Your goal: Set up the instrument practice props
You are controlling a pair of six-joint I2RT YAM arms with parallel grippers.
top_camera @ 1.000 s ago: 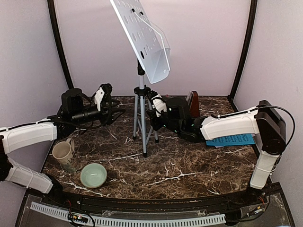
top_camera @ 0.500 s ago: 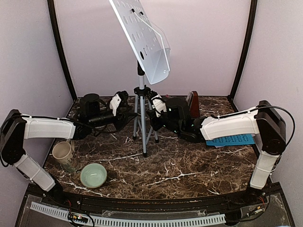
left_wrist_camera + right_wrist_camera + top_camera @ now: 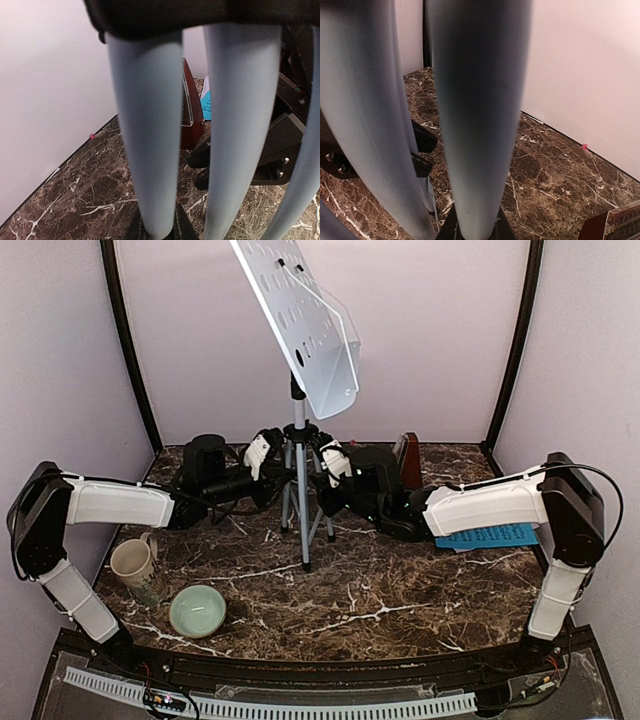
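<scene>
The silver tripod music stand (image 3: 301, 510) stands at the table's middle, its white perforated desk (image 3: 300, 320) tilted high above. My left gripper (image 3: 268, 452) is shut on the stand's left leg (image 3: 147, 125), which runs down between the dark fingertips of that gripper (image 3: 157, 231). My right gripper (image 3: 330, 460) is shut on the right leg (image 3: 480, 100), its tips (image 3: 475, 229) hugging the tube. The dark-red metronome (image 3: 407, 460) stands behind my right arm and also shows as the metronome (image 3: 191, 120) past the legs. A blue sheet-music page (image 3: 490, 536) lies flat at the right.
A beige mug (image 3: 133, 562) and a pale green bowl (image 3: 197, 610) sit at the front left. The booth's back wall (image 3: 420, 340) rises close behind the stand. The marble tabletop (image 3: 380, 590) spreads in front of the tripod.
My left arm has reached rightward to the stand's left leg and its jaws have closed around it. The right arm and the stand have not moved.
</scene>
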